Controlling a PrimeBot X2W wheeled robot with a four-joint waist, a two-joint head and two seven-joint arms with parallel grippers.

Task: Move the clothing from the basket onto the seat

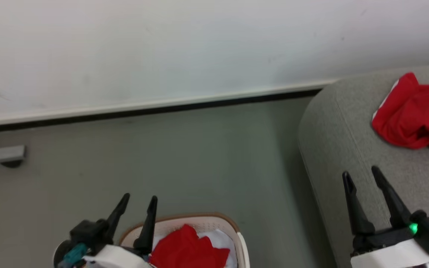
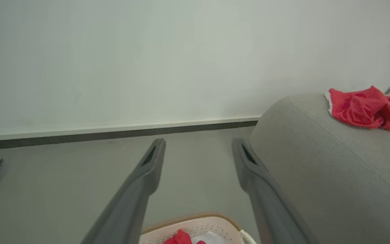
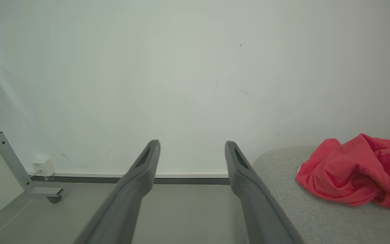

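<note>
A bright red garment (image 1: 415,115) lies crumpled on the light grey seat (image 1: 341,134) at the right; it also appears in the left wrist view (image 2: 367,108) and the right wrist view (image 3: 357,173). More red clothing (image 1: 186,249) rests on white fabric inside the white basket (image 1: 214,221) with a brown rim, at the bottom centre. My left gripper (image 1: 140,201) is open just left of the basket's rim, holding nothing. Over the seat's near left part my right gripper (image 1: 361,173) stands open and empty.
A white wall with a pale skirting board (image 1: 155,104) runs behind the grey floor (image 1: 199,156). A grey metal foot (image 1: 2,154) of a frame sits at the far left, its upright post (image 3: 7,157) and a small white box (image 3: 42,166) near the wall.
</note>
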